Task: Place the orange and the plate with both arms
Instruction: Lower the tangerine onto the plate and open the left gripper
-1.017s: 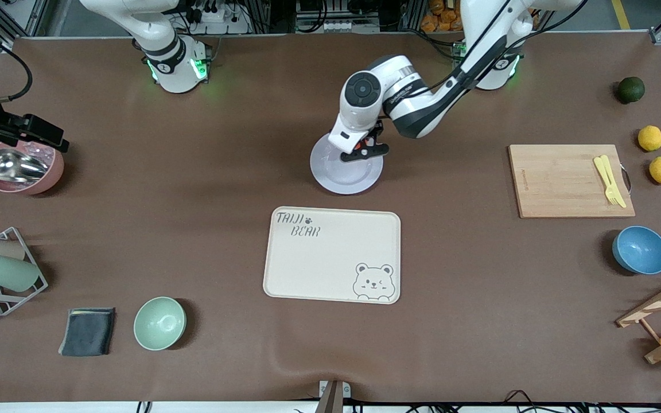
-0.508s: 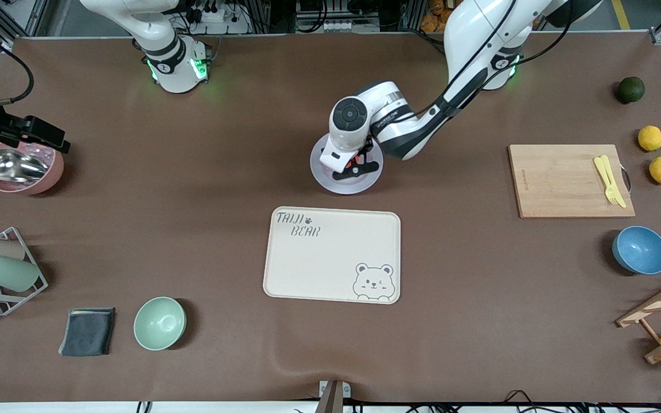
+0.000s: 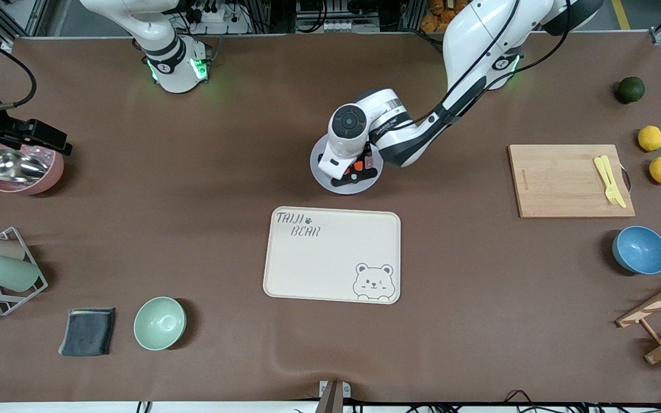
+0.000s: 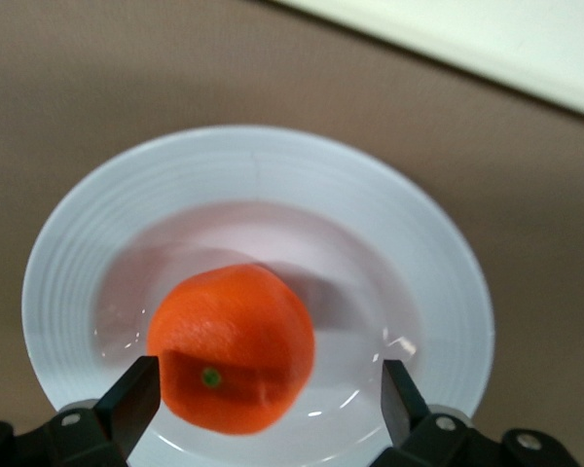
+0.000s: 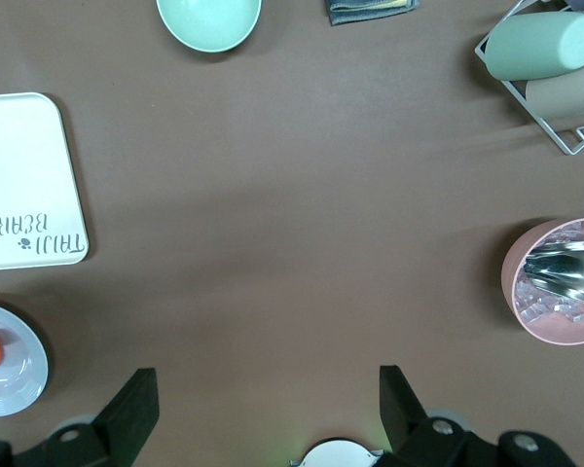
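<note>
Your left gripper [image 4: 263, 389] hangs over the plate [image 4: 438, 263], fingers spread wide, gripping nothing; the orange [image 4: 232, 345] sits in its centre. Next, probably withdraw; the right gripper [image 5: 263, 404], open and empty, waits.

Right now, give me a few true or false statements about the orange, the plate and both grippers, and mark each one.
1. The orange lies in the plate. True.
2. The left gripper is shut on the orange. False: its fingers stand open on either side of the fruit.
3. The plate sits on the bear tray. False: it rests on the table, farther from the front camera than the tray.
4. The right gripper is open and holds nothing. True.
</note>
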Available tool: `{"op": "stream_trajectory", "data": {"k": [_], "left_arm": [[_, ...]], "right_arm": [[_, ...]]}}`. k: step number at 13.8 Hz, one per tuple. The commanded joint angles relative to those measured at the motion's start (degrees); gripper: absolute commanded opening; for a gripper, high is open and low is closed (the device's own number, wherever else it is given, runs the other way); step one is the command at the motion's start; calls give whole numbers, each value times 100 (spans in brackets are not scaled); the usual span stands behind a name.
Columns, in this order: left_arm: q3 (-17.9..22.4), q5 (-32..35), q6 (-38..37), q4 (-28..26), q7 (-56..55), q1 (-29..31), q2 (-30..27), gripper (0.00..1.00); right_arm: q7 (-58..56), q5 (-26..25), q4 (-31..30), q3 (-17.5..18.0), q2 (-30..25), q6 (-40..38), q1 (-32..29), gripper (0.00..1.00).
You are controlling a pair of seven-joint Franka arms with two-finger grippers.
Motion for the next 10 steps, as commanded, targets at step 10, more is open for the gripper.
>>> {"op": "stream_trajectory", "data": {"k": [10], "left_arm": [[-27, 72, -1424, 1135, 1317, 1697, -1896, 100]], "right_arm": [[-60, 1486, -855, 29, 213, 182, -302, 100]]}}
